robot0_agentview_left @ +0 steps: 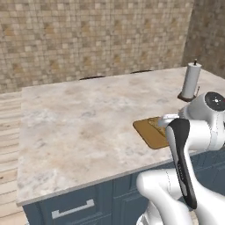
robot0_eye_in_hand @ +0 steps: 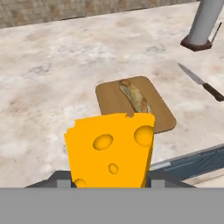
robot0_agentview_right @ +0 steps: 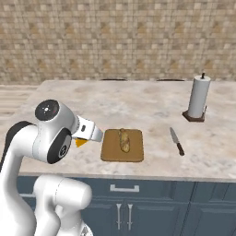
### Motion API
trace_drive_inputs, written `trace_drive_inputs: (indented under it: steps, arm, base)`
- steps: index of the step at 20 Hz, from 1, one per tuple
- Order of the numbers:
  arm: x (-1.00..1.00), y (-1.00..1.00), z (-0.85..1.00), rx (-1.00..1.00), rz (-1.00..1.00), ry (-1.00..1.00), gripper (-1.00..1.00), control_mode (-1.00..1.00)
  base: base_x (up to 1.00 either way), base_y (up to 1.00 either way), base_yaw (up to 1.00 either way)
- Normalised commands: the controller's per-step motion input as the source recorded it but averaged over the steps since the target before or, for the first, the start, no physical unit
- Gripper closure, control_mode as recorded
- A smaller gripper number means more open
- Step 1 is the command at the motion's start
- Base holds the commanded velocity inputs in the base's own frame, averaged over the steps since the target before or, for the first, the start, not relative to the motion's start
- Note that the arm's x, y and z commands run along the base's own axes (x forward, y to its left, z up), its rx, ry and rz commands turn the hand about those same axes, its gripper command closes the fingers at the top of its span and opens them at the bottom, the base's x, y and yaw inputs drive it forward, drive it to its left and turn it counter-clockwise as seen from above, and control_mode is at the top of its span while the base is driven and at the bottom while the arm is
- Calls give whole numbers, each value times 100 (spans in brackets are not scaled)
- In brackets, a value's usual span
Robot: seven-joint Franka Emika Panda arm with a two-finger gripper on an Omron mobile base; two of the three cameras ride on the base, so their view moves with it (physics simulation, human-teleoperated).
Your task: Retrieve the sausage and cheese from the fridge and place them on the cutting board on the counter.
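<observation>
Beige marbled counter (robot0_agentview_right: 138, 99) carries the cutting board (robot0_agentview_right: 110, 147) with a tan loaf-like piece on it, not clearly the sausage, while the gripper (robot0_eye_in_hand: 109, 186), clamped on the cheese (robot0_eye_in_hand: 111, 151), hovers near the board's left edge, so placing remains.

The counter (robot0_agentview_right: 138, 101) bears cutting board (robot0_agentview_right: 122, 145), knife (robot0_agentview_right: 176, 141), paper-towel holder (robot0_agentview_right: 198, 98).
</observation>
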Motion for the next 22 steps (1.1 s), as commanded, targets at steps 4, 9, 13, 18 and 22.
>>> trace_drive_inputs:
  steps: [4,9,13,18,22]
  arm:
    - [0,0,0,0,0,0,100,100]
    - [0,0,0,0,0,0,100,100]
    - [0,0,0,0,0,0,100,100]
    - [0,0,0,0,0,0,100,100]
    - [0,0,0,0,0,0,100,100]
  base:
    - [34,-40,32]
    - [30,-48,24]
    - [28,-55,16]
    - [37,-43,23]
    - [50,-30,25]
